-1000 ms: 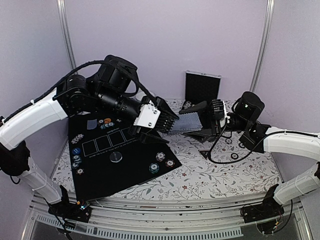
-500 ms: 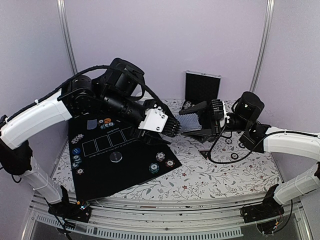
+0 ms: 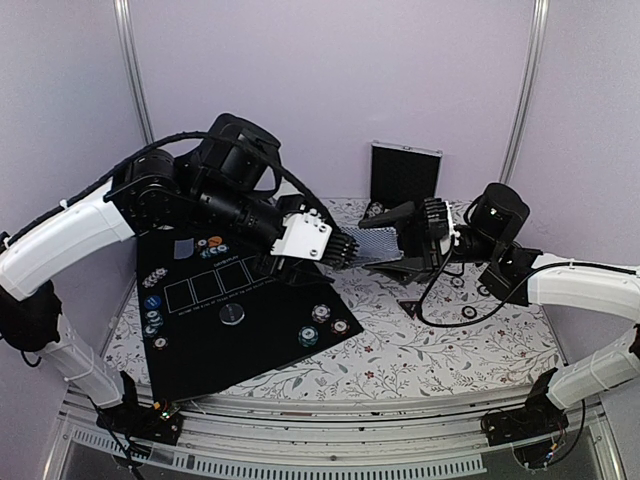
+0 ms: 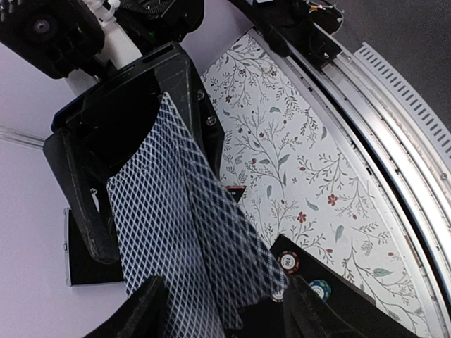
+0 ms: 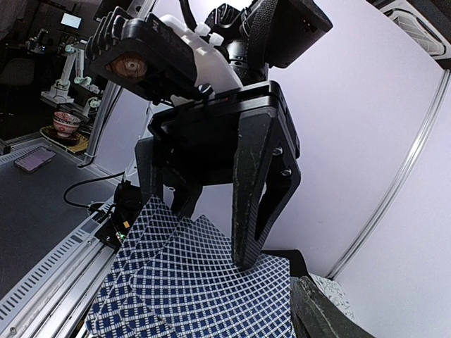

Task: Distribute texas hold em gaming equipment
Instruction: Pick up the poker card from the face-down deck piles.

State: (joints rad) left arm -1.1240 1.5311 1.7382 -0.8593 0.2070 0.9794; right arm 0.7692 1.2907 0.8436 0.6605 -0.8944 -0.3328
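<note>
Floral table (image 3: 430, 350), black case (image 3: 405, 175) behind cards (image 3: 375, 243).

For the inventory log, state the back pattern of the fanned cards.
Blue-and-white diamond lattice on the cards, clearest in the left wrist view.

A silver-edged black case (image 3: 405, 172) stands upright at the back wall, behind a floral-clothed bench (image 3: 420, 350) bearing a black mat (image 3: 250, 345).
</note>
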